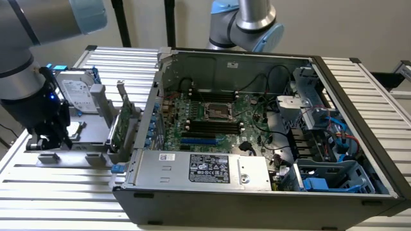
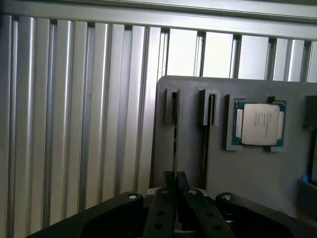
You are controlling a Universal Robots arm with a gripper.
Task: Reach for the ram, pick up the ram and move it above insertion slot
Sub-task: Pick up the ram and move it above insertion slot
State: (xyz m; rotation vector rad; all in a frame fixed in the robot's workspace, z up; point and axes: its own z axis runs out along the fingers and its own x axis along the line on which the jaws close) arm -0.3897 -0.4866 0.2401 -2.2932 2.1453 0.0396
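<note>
In the exterior view the pincer (image 1: 50,143) sits low over the grey tray (image 1: 90,131) on the slatted table (image 1: 64,192), at 9 o'clock from the open computer case (image 1: 359,120). A hard drive (image 1: 77,94) and a green expansion card (image 1: 122,126) stand between them. In the wrist view the pincer (image 2: 175,176) is clenched narrow on the ram (image 2: 174,119), which hangs on edge just above a tray (image 2: 247,168) slot, near the seated processor (image 2: 259,124).
</note>
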